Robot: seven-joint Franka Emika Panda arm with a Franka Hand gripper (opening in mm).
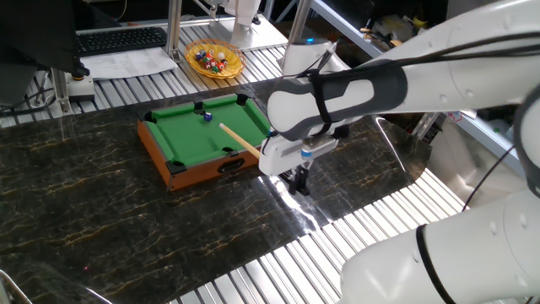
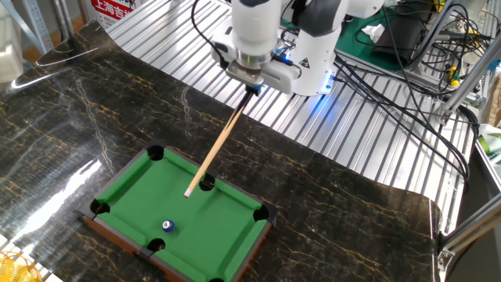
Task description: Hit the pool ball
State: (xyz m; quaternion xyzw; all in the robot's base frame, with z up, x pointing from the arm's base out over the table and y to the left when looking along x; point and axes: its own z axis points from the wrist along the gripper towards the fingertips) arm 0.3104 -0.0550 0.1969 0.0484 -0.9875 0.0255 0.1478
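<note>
1. The tool (image 2: 252,88) is clamped on the upper end of a wooden cue stick (image 2: 219,141), which slants down toward the mini pool table (image 2: 133,200).
2. The cue tip sits over the green felt near a side pocket, well apart from the pool ball (image 2: 167,225).
3. The pool ball (image 1: 207,116) rests on the felt near a side pocket at one long rail.
4. The mini pool table stands on the dark marbled desk (image 1: 84,194).
5. A yellow dish of balls (image 1: 213,59) sits behind the desk.
</note>
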